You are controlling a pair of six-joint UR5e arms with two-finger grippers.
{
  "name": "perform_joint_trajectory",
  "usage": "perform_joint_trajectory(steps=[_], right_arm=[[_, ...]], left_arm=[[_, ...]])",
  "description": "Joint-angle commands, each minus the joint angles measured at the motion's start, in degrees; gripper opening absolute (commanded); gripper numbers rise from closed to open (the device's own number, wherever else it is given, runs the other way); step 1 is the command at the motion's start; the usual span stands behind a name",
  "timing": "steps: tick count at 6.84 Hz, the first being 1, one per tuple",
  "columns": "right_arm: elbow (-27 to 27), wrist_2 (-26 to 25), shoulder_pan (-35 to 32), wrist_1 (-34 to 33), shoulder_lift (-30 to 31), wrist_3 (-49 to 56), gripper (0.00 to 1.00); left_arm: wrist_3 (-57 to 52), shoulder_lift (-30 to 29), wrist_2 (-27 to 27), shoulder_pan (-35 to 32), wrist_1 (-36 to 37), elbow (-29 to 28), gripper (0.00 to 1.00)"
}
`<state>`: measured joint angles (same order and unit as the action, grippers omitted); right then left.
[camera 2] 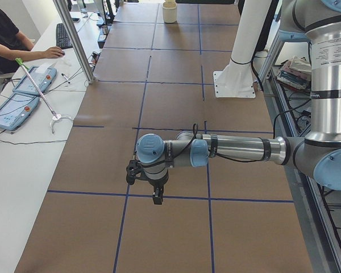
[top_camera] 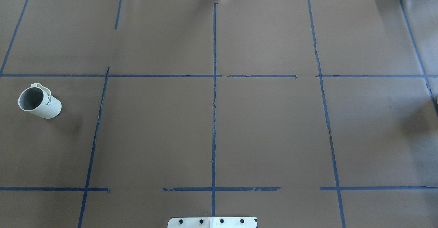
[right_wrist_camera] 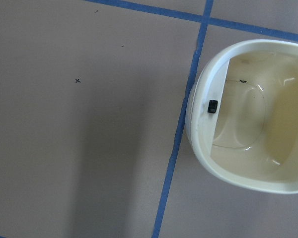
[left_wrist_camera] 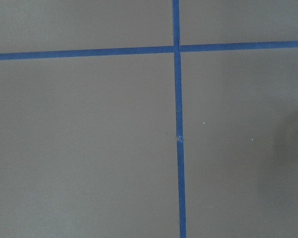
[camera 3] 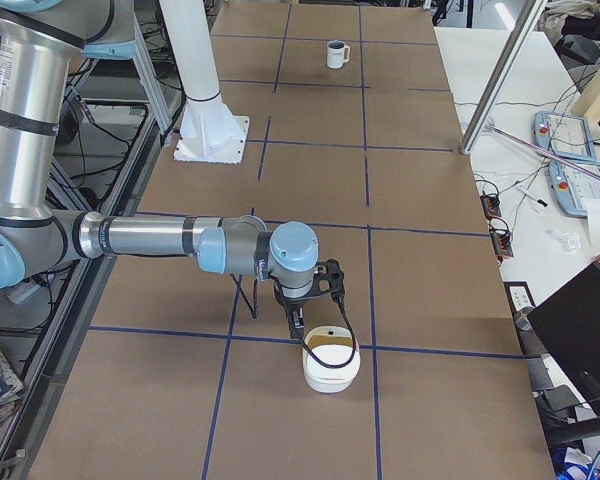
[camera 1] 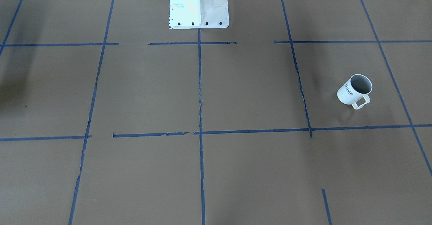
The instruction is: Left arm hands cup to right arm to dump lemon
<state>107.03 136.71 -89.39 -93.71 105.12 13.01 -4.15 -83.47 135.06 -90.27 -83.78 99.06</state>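
I cannot tell how open the left pincer (camera 2: 157,197) or right pincer (camera 3: 297,322) is. Overhead shows neither, but the cup (top_camera: 39,102) near the table's (top_camera: 267,135) left edge.

Black "HOME" lettering on the side of the cup (camera 1: 352,91) (only partly shown from overhead)

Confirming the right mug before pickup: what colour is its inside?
Grey inside the mug, cream-white outside; clearest in the overhead view.
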Motion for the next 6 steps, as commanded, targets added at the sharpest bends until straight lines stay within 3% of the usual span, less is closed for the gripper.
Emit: perform_joint_trajectory(steps=[1, 4, 5, 6], right_arm=[[-0.07, -0.04, 0.0, -0.07, 0.09, 0.09, 1.0], [0.2, 1.0, 0.0, 1.33, 1.05, -0.09, 1.0], [0.11, 2.41, 0.0, 6.21, 3.14, 0.09, 1.0], [0.11, 3.72, 0.18, 11.22, 4.99, 0.26, 1.0]], left_arm=[[0.98, -0.2, 0.47, 0.0, -0.07, 1.12, 1.0], [1.24, 0.77, 0.64, 0.35, -0.15, 4.1, 1.0], [2.99, 0.68, 0.73, 1.05, -0.24, 4.99, 1.0], [4.05, 0.16, 0.73, 5.76, -1.89, 5.61, 1.0]])
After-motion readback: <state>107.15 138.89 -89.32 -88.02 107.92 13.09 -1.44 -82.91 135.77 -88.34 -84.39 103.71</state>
